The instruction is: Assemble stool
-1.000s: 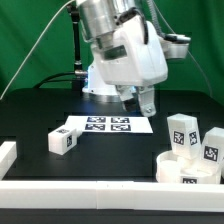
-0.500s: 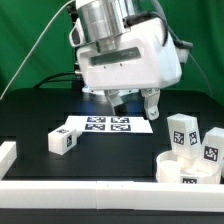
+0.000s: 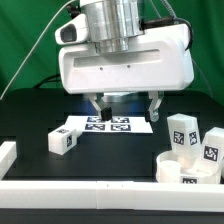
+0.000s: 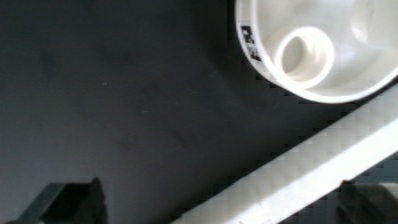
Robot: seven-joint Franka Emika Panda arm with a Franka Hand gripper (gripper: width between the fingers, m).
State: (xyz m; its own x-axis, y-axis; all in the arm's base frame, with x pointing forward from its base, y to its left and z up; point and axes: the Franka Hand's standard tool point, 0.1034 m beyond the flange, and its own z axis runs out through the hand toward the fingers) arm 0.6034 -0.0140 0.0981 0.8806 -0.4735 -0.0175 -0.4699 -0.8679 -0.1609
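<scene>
The stool is partly assembled from white parts. Its round rimmed seat disc (image 3: 186, 168) lies at the front of the exterior view's right, and it also shows in the wrist view as the seat disc (image 4: 313, 50) with a raised ring inside. Two tagged legs (image 3: 182, 130) (image 3: 211, 143) stand in it. A third leg (image 3: 63, 141) lies on the black table toward the exterior view's left. My gripper (image 3: 126, 108) hangs open above the table in front of the marker board (image 3: 106, 125), well apart from every part. Nothing sits between its fingers (image 4: 71, 202).
A long white border rail (image 3: 100, 190) runs along the table's front edge and crosses the wrist view as a diagonal rail (image 4: 311, 165). A short rail piece (image 3: 8, 154) sits at the exterior view's left. A green backdrop stands behind.
The hand has turned about its vertical axis, so its broad face now fronts the exterior camera and both fingers show side by side. The jaws stayed open. No part moved.
</scene>
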